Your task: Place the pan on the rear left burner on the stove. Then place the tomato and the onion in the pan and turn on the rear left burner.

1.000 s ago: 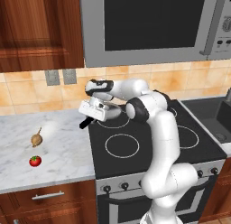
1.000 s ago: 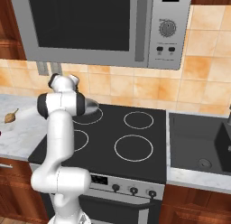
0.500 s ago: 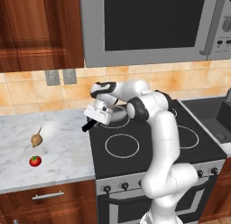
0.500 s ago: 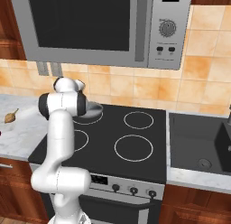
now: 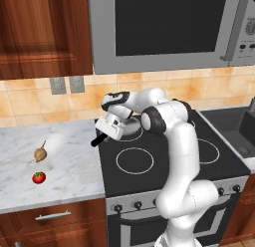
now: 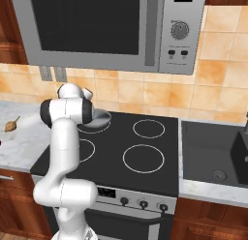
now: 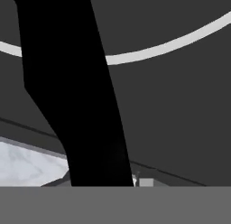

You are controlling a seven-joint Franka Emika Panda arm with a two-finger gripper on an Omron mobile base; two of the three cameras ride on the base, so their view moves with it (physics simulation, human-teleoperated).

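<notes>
Lower than a second ago, the two-finger gripper (image 5: 102,137) has brought the short black handle (image 7: 72,92) down close over the glass at the stove's left edge; whether its jaws clench that handle or have let it go I cannot tell, though the hand view has the dark bar running up from between them. Outward from there, the small round shiny grey steel frying pan (image 5: 130,128) sits on the flat black glass stove (image 5: 164,164), over the thin white circle of the rear left burner (image 6: 96,129), with its handle pointing toward the counter. A bigger white ring in front of the pan lies bare, as do both right-hand rings, so the front of the cooktop is open room. Leftward, the pale marble counter (image 5: 64,166) begins right at the stove's edge, and well apart from the pan lie the small tan-brown onion (image 5: 40,153) and, nearer the counter's front edge, the small bright red tomato (image 5: 39,177). Overhead, a large grey microwave (image 6: 116,28) hangs above the cooktop, closing the space upward. A dark sink (image 6: 215,159) borders the stove's right side.
</notes>
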